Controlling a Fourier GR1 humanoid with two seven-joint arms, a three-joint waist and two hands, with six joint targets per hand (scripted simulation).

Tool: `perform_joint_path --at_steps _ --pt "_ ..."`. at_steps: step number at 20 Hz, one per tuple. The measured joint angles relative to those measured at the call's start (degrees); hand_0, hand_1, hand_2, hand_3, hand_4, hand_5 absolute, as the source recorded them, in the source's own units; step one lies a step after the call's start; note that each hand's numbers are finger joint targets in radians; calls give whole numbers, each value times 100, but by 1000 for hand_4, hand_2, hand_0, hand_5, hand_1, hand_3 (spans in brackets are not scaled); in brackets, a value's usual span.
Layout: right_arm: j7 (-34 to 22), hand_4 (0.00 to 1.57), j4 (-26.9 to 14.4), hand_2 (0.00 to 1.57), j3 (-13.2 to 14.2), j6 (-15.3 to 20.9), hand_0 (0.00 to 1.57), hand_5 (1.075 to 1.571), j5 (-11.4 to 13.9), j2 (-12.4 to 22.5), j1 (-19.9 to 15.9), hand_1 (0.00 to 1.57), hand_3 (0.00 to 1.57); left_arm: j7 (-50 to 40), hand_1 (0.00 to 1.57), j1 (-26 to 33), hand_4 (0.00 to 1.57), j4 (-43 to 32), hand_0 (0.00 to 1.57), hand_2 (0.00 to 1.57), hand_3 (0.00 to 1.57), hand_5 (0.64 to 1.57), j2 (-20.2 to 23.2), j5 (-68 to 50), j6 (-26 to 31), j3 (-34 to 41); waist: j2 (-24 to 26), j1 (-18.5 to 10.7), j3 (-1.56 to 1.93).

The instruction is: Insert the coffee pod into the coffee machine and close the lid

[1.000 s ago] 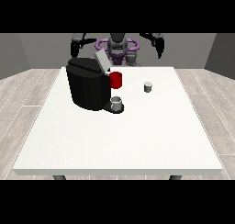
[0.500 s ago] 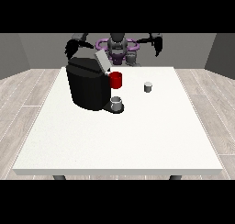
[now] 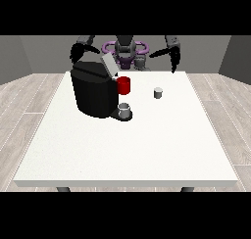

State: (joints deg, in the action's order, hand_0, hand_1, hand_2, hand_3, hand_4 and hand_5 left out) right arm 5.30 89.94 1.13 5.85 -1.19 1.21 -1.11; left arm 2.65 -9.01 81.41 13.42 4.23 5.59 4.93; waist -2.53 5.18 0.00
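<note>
Black hands [image 3: 173, 62] raised, pod [image 3: 158, 92] untouched

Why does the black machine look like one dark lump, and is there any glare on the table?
Front view: the coffee machine is uniformly dark, so little detail reads; only its raised grey lid and the red part stand out. The white table is evenly lit, without glare or visible shadows.

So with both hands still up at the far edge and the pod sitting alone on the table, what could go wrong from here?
1. The coffee pod is small and stands apart from the hand at the view's right, so the reach could knock it over instead of picking it up.
2. The coffee machine has its lid tilted open near the hand at the view's left; a careless sweep might shut it before the pod goes in.
3. The red part and the cup crowd the machine's front.
</note>
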Motion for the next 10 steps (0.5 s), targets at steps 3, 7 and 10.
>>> perform_joint_path --at_steps 3,7,10 --pt "111 259 -132 0 33 6 0 1571 -28 -33 -130 0 0 -60 0 -332 0 -358 0 0 0 1571 128 60 93 66 -176 23 -1" --pt "93 352 -245 0 31 -12 0 1571 -13 21 -341 0 0 -115 0 -730 0 -932 0 0 0 1571 274 161 143 174 -411 96 0" --pt "-130 393 -165 0 -68 99 0 1571 27 -3 -475 0 0 -39 0 -996 0 -1466 0 0 0 1571 347 258 100 278 -519 181 -1"
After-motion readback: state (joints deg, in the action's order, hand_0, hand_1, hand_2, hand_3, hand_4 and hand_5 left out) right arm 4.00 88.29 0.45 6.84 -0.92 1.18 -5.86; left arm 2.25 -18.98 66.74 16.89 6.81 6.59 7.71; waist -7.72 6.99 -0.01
